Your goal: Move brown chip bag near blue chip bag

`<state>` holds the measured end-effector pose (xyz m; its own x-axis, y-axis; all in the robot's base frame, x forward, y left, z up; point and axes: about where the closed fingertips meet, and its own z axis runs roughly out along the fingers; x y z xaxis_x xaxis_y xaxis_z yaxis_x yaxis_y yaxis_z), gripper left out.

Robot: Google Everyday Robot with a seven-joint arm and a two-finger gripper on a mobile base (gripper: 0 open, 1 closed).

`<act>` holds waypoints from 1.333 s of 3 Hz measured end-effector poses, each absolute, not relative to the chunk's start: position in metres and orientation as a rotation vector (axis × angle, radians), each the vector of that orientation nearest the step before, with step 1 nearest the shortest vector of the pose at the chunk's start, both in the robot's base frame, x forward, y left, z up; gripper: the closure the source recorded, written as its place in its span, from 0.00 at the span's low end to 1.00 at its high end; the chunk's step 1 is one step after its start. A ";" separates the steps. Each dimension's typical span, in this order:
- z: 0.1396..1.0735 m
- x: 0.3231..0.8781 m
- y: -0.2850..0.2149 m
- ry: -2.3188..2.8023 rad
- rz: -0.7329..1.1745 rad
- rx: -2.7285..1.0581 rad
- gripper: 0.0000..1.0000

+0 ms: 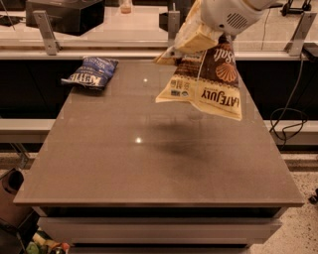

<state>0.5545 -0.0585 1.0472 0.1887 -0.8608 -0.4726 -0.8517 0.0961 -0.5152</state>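
Note:
The brown chip bag [208,79], brown and cream with "LATE JULY" lettering upside down, hangs in the air above the right rear part of the table [149,163]. My gripper [196,39] is shut on the bag's top edge and holds it well clear of the surface. The blue chip bag [92,73], dark blue with white "KETTLE" lettering, lies flat at the table's far left corner. The brown bag is to the right of the blue bag, with a wide gap between them.
A raised shelf with metal posts [47,32] runs behind the table. A dark box [64,15] stands on it at the left. Cables [290,124] hang at the right. Clutter [44,243] sits on the floor at the front left.

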 end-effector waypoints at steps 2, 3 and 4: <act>1.079 0.577 -0.039 1.481 -0.066 -1.751 1.00; 1.091 0.598 -0.023 1.403 -0.066 -1.773 1.00; 1.098 0.621 -0.004 1.323 -0.049 -1.797 1.00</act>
